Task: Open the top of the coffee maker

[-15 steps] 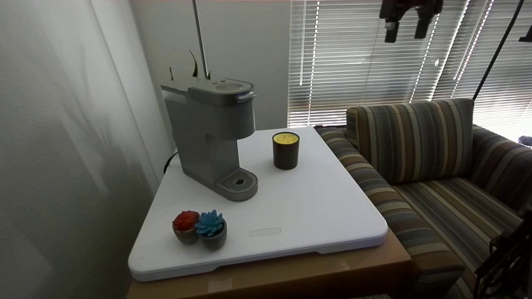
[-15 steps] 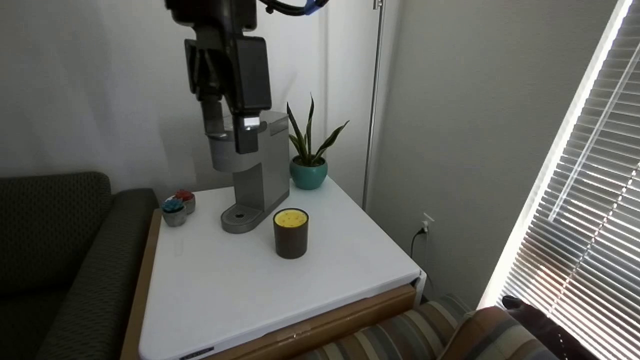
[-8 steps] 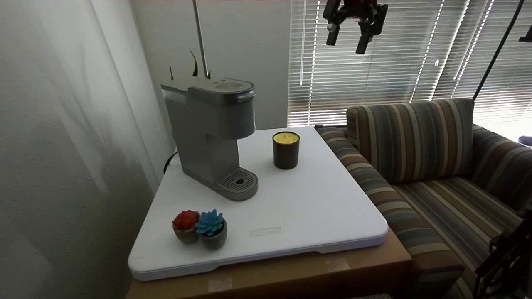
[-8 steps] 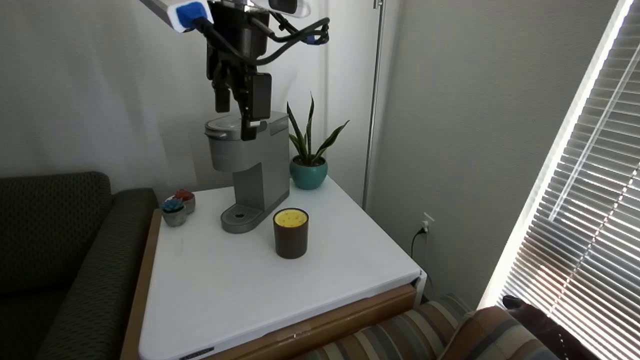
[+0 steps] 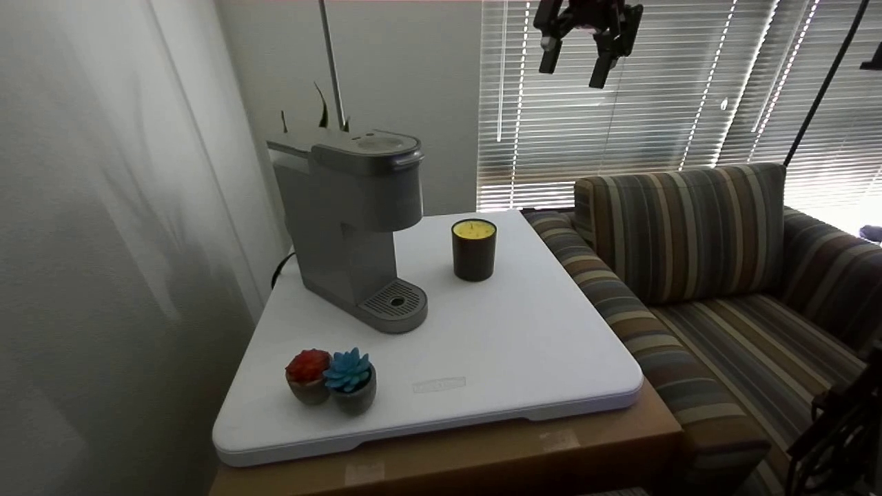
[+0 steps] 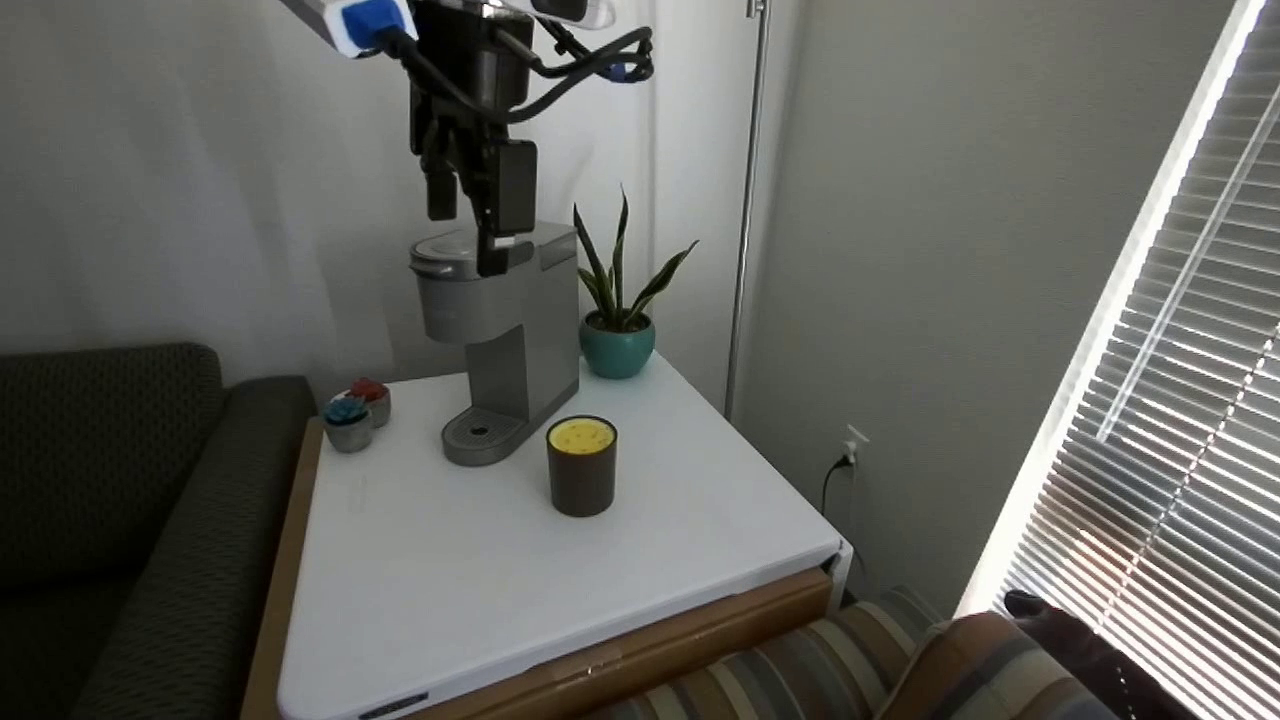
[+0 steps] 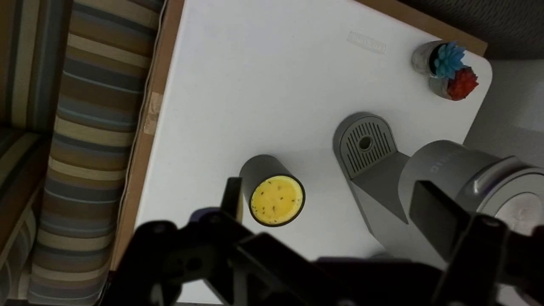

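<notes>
The grey coffee maker [image 5: 324, 234] stands upright on the white table; it also shows in an exterior view [image 6: 550, 330] and at the right of the wrist view [image 7: 378, 204]. Its top [image 5: 375, 143] lies shut, with a handle at its rounded front; the top also shows in an exterior view [image 6: 437, 248] and at the right edge of the wrist view [image 7: 520, 202]. My gripper [image 5: 574, 69] is open and empty, above and apart from the machine, on the candle's side. It hides part of the machine's head in an exterior view [image 6: 467, 235]. In the wrist view its fingers stand wide apart [image 7: 329, 191].
A dark candle jar [image 5: 474, 251] stands beside the coffee maker. Two small potted succulents [image 5: 331, 382] sit near the table's corner. A teal pot with a plant [image 6: 617, 345] stands behind the machine. A striped armchair [image 5: 689, 234] adjoins the white table [image 5: 524, 344].
My gripper has moved toward the coffee maker and tilted, leftward in an exterior view, mostly in the earlier half second. It has since moved only very slightly. The coffee maker and its top have not moved.
</notes>
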Available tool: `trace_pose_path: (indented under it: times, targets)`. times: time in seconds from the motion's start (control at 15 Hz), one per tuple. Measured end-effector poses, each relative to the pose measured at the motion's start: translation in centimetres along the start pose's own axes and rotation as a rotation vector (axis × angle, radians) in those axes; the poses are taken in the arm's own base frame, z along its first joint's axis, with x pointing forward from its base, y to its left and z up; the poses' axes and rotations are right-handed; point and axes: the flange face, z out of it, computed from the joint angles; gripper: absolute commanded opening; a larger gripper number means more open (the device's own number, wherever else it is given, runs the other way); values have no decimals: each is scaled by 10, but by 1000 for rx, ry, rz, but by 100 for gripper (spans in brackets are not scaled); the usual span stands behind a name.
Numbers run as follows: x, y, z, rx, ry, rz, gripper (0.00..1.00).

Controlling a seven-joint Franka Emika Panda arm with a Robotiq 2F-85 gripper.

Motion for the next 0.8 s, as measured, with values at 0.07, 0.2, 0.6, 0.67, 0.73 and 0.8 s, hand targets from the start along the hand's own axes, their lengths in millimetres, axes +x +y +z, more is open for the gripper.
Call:
trace_pose_path:
  times: [0.07,0.2,0.6,0.67,0.73,0.8]
  targets:
    - [-1,-7,4,0,-4,12,100]
    - [-6,-25,13,1,-3,53,100]
    - [-17,-73,44,38,200,211,100]
    - [-20,-78,48,43,233,208,100]
    - [-22,-82,51,46,246,205,100]
    - [-23,-83,52,46,248,202,100]
